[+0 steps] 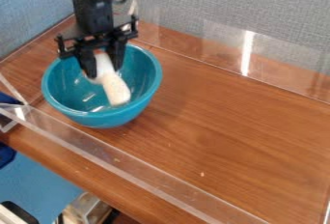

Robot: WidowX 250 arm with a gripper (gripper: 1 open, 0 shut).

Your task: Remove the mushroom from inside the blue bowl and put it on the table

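Observation:
The blue bowl [77,100] sits at the left of the wooden table [219,122]. My gripper [98,62] hangs straight down over the bowl, shut on the cap of the mushroom [114,86]. The mushroom dangles tilted below the fingers, its cap uppermost and its cream stalk lowest. It is level with the bowl's rim and still over the inside of the bowl.
Low clear acrylic walls [116,160] edge the table on all sides, with a taller clear panel [277,59] at the back right. Open wood lies to the right of the bowl.

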